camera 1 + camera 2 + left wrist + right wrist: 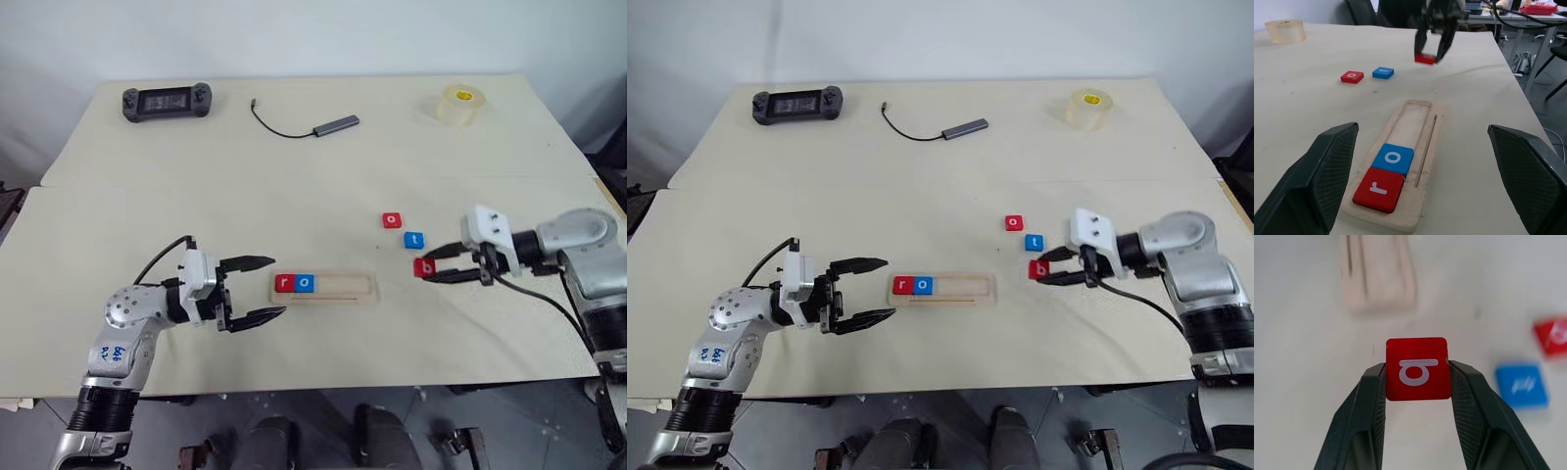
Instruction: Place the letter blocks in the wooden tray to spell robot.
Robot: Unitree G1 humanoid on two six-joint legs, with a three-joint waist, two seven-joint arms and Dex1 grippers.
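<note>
Right claw (427,271) has its two black fingers pinched on the sides of the red b tile (1418,368), holding it off the table (294,176) just to the right of the wooden tray (338,296). Left claw (263,288) hangs with its jaws spread wide and nothing between them, close to the tray's left end.

In the tray the red r tile (284,283) and the blue o tile (306,283) sit side by side in the two leftmost places, touching; the other three places are bare. On the table to the right of the tray lie the red o tile (392,220) and, nearer the claw, the blue t tile (414,239), apart from each other.

To do this step well, I'd carry the b over the third place, square its edges to the rim, turn it so the letter reads the same way as r and o, then lower it snug against the blue o before letting go.

Readable writing: white r, o, b, o, t on the tiles; blue marks on the left arm are too small to read
</note>
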